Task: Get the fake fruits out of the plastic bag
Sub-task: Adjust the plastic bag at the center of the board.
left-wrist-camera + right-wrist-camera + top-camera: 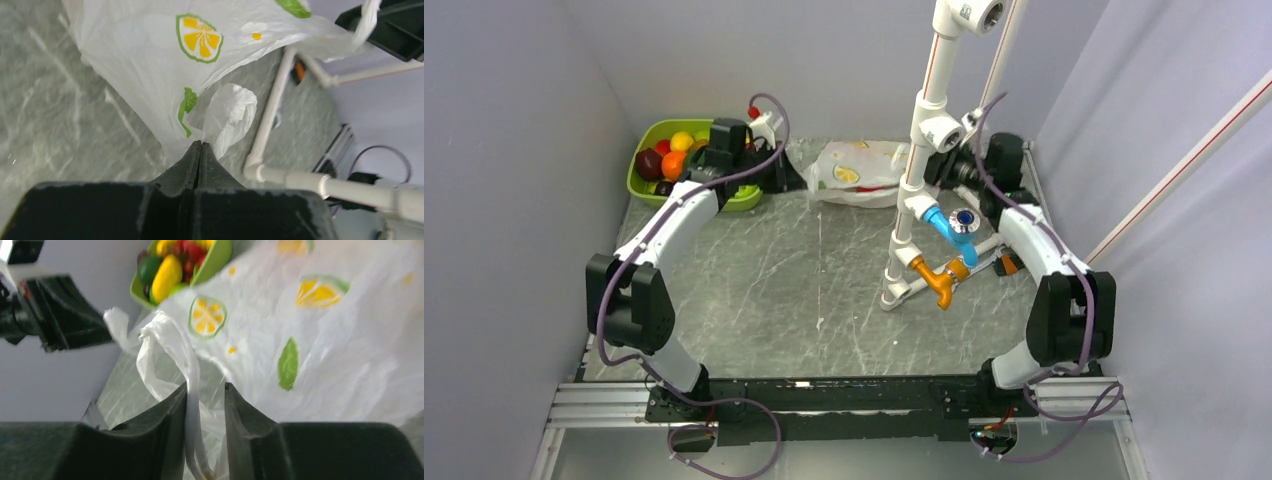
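The plastic bag (864,165) lies far centre, fruits in the green basket. Left gripper (200,145) is clamped on its edge; right gripper (206,390) stands parted around a handle (172,340). Close on that handle, then spread the mouth

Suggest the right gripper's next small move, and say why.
Probably close the right gripper on the handle loop: it runs between the parted jaws, while the shut left gripper seems to pinch the plastic bag at its other side.
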Available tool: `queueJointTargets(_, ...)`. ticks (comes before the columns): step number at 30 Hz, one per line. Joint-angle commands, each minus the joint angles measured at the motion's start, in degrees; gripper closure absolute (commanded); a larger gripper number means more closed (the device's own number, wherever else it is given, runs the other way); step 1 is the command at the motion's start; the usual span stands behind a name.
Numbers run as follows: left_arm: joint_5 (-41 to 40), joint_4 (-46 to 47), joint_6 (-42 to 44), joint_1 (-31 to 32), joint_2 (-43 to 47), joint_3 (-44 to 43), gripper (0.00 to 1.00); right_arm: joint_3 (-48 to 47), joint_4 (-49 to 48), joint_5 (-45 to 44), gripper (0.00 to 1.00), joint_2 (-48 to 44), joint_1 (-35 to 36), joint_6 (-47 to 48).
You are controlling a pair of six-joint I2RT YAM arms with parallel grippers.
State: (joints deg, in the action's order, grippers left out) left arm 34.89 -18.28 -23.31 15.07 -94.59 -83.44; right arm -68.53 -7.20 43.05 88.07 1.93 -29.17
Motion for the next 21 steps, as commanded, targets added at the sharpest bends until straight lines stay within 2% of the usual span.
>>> queueJointTargets(1, -3.61, -3.35, 9.22, -0.39, 3.76, 4.64, 1.0, 6.24, 4.52, -5.16, 0.62, -7.85, 7.44, 4.32)
queueJointTargets(4, -7.37, -2.06, 8.83, -0.37, 6.83, 9.78, 1.0, 8.67, 13.32, -14.58, 0.52, -13.08, 11.53, 7.31)
queueJointTargets(5, -8.68, 0.98, 7.49, -0.31, 8.11, 11.96, 1.0, 11.25, 13.27, -15.87, 0.46, -15.22, 12.16, 6.44)
queueJointTargets(8, -9.03, 0.17, 6.39, -0.44, 9.06, 11.89, 0.99, 19.25, 12.08, -16.24, 0.29, -21.1, 12.59, 5.05)
queueJointTargets(13, -10.07, -1.04, 7.65, -0.39, 10.06, 11.44, 0.75, 24.55, 16.13, -18.01, 0.2, -22.91, 12.74, 8.25)
queueJointTargets(15, -10.59, -0.78, 8.75, -0.4, 11.5, 11.72, 0.63, 23.83, 18.37, -18.48, 0.16, -22.73, 12.74, 8.8)
queueJointTargets(18, -10.14, 1.12, 10.81, -0.39, 14.84, 13.03, 0.37, 21.86, 18.82, -18.16, 0.09, -24.2, 12.68, 8.43)
queueJointTargets(21, -8.66, 3.75, 13.97, -0.26, 17.91, 14.19, 0.24, 18.97, 18.61, -19.33, 0.05, -25.12, 12.73, 6.08)
